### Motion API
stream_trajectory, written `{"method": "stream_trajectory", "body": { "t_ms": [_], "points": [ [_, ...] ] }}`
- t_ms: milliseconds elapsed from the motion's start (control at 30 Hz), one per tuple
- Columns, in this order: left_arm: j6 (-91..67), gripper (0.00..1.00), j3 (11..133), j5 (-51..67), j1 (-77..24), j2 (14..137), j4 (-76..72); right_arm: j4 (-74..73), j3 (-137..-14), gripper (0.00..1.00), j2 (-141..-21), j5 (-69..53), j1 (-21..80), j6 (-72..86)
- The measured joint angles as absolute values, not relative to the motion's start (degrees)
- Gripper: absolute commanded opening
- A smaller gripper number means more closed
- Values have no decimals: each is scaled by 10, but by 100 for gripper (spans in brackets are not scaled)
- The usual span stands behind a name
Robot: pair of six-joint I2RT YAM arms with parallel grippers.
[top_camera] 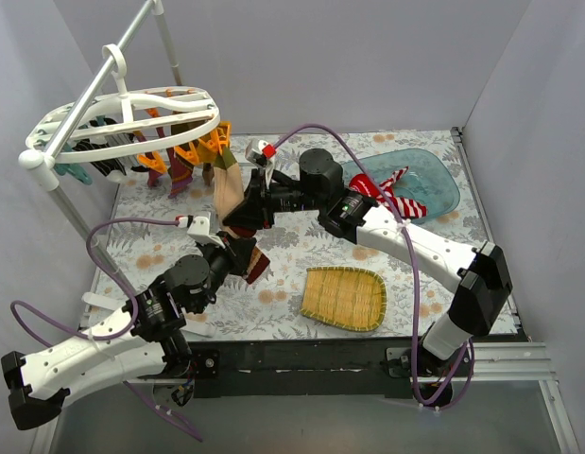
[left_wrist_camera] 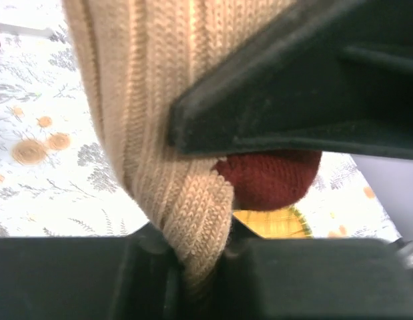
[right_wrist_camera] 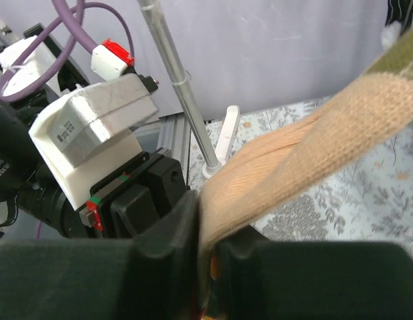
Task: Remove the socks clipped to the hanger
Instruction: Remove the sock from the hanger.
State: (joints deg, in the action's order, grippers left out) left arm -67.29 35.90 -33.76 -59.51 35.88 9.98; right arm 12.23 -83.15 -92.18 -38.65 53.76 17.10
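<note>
A floral-cloth table [top_camera: 283, 274] boxed in by pale grey walls is your workspace, and reading it from your near edge outward explains the poses.

Closest to you, the woven bamboo tray [top_camera: 344, 298] lies flat to the right of centre with nothing in it.

Just beyond it, your left gripper [top_camera: 243, 255] is pinched narrow on the lower end of the tan sock [top_camera: 226, 184]. Its wrist view shows the ribbed knit squeezed between the fingers [left_wrist_camera: 273, 280], with the maroon heel bulging beside the knit. That low grip probably keeps the loose end from swinging.

A little farther on, your right gripper [top_camera: 247, 216] is also closed tight on the same sock, higher up. Its own view shows the tan knit [right_wrist_camera: 313, 140] running taut from the jaws up toward an olive cuff. With both hands on one sock, the fabric is stretched in a line toward the clip, which looks like the set-up for a pull to free it.

Farther back on the right, the blue tray [top_camera: 424, 180] holds a red-and-white striped sock [top_camera: 391, 194], so it seems to be your drop place.

Farthest, at back left, the hanger [top_camera: 131, 118] hangs from its pole stand [top_camera: 79, 222]. The tan sock's cuff is at an orange clip [top_camera: 216, 144], and several other socks [top_camera: 179, 170] dangle beside it.
</note>
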Motion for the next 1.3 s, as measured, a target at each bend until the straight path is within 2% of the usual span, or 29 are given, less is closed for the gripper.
{"method": "stream_trajectory", "body": {
  "t_ms": [33, 67, 267, 367, 533, 767, 1033, 1300],
  "points": [
    [-676, 0, 358, -338, -595, 358, 100, 123, -827, 40, -921, -377, 538, 172],
    [-679, 0, 357, -340, -595, 357, 100, 122, -823, 50, -919, -367, 538, 172],
    [-700, 0, 356, -358, -595, 361, 117, 115, -778, 68, -886, -279, 538, 163],
    [-712, 0, 356, -369, -595, 376, 131, 102, -758, 72, -855, -219, 538, 163],
    [-727, 0, 356, -379, -595, 406, 148, 93, -768, 73, -826, -123, 538, 160],
    [-740, 0, 356, -394, -595, 438, 150, 56, -897, 73, -885, -27, 538, 156],
    [-740, 0, 363, -399, -595, 470, 148, -2, -1001, 73, -969, 18, 538, 151],
    [-739, 0, 363, -399, -595, 474, 145, -40, -1011, 73, -986, 38, 542, 146]
  ]
}}
